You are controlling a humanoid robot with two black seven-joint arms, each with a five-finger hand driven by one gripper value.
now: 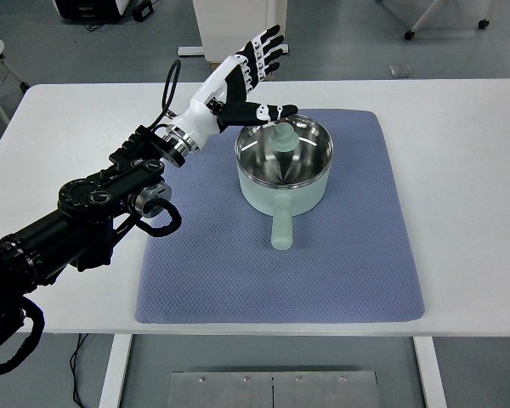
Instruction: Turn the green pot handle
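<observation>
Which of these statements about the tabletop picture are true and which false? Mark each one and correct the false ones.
1. The pale green metal pot stands on the blue-grey quilted mat. True.
2. The pot's handle points toward the table's far edge. False: it points toward the near edge.
3. The left hand has its fingers spread and holds nothing. True.
4. The right hand grips the handle. False: no right hand is in view.
</observation>
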